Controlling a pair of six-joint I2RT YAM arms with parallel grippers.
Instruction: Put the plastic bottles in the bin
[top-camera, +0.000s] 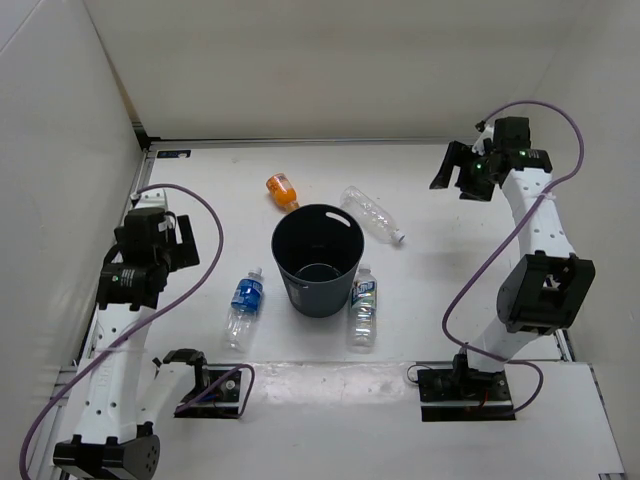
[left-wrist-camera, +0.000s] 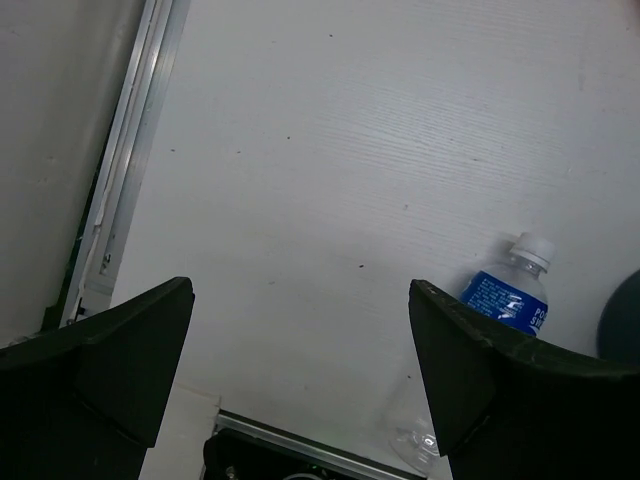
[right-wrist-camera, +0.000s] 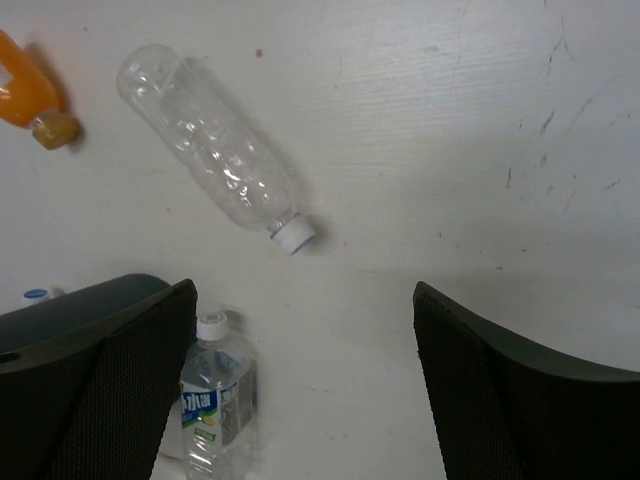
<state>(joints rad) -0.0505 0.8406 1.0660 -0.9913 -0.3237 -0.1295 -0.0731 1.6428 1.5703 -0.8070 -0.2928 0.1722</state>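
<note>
The dark grey-blue bin (top-camera: 318, 260) stands mid-table. Around it lie the short orange bottle (top-camera: 282, 190), the clear unlabelled bottle (top-camera: 372, 214), the blue-labelled bottle (top-camera: 243, 305) and the white-blue labelled bottle (top-camera: 362, 305). My left gripper (top-camera: 175, 240) is open and empty, left of the blue-labelled bottle (left-wrist-camera: 505, 305). My right gripper (top-camera: 455, 172) is open and empty at the far right, above the table. Its view shows the clear bottle (right-wrist-camera: 212, 148), the orange bottle (right-wrist-camera: 30, 92) and the white-blue labelled bottle (right-wrist-camera: 213, 405).
White walls enclose the table at the left (top-camera: 60, 180) and back. A metal rail (left-wrist-camera: 125, 170) runs along the table's left edge. The arm bases (top-camera: 465, 385) sit at the near edge.
</note>
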